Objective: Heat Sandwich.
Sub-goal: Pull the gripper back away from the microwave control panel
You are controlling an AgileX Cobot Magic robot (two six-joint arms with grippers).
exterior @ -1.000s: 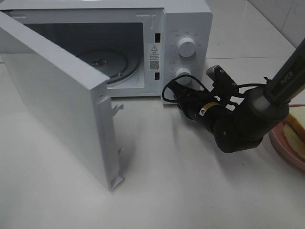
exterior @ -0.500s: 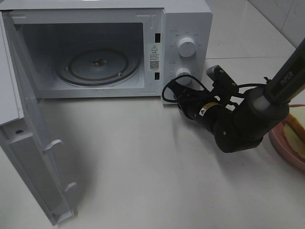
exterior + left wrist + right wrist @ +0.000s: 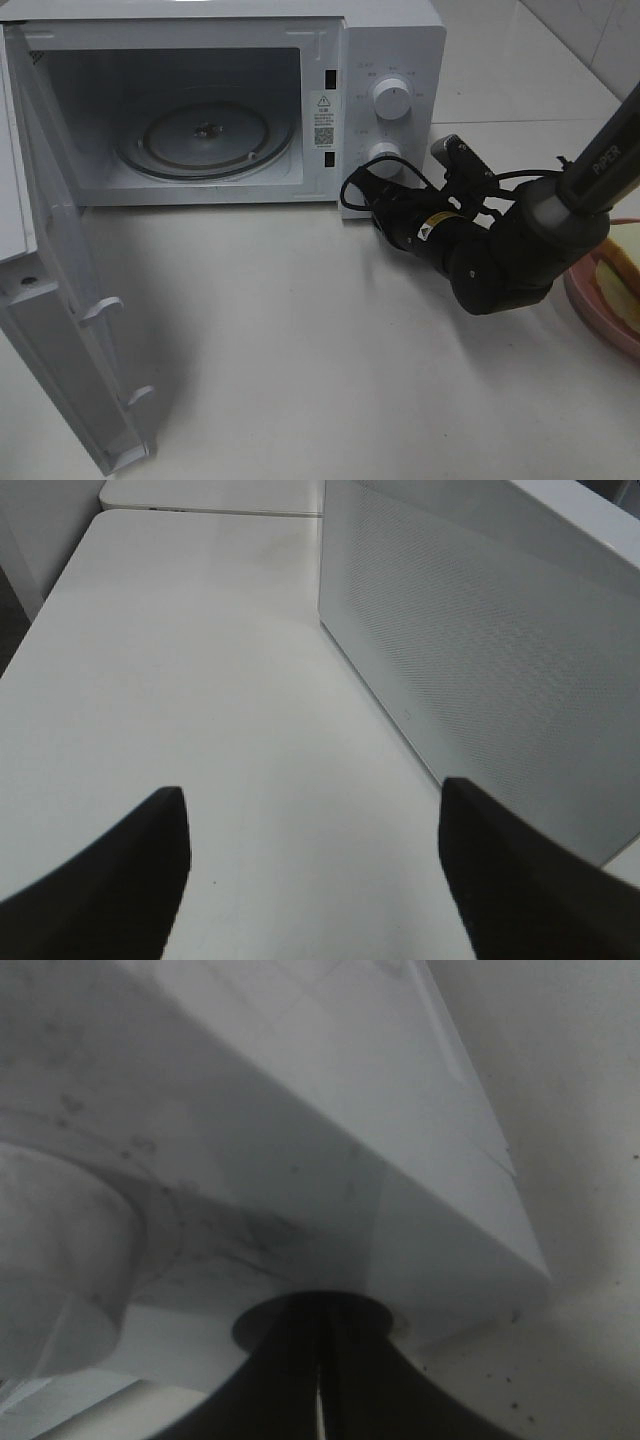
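Sandwich (image 3: 624,272) lies on the pink plate (image 3: 592,302) at the right edge of the table (image 3: 330,380), partly cut off by the exterior view and well apart from the microwave (image 3: 395,40). Just beside the plate, the right arm (image 3: 500,265) reaches toward the microwave's control panel. The right jaws sit at the panel's lower corner, just under the lower knob (image 3: 383,153). In the right wrist view their fingers (image 3: 280,1380) are pressed together with only a hairline slit between them, and they hold nothing. The tips are up against the white front of the microwave (image 3: 300,1110), though it is too blurred to tell whether they touch it. Over the last second this arm has hardly shifted, apart from a slight tilt at the wrist.

The door (image 3: 60,350) is what has changed. A second ago it stood half open and hid part of the cavity. Half a second ago it had swung wide, and now it hangs fully open at the left, a touch further round. The turntable (image 3: 205,135) shows whole inside the cavity.

The left jaws gape wide in the left wrist view. Their dark fingers (image 3: 110,880) are far apart, with only bare table (image 3: 200,680) between them. The door's dotted outer face (image 3: 480,650) stands close beside them.
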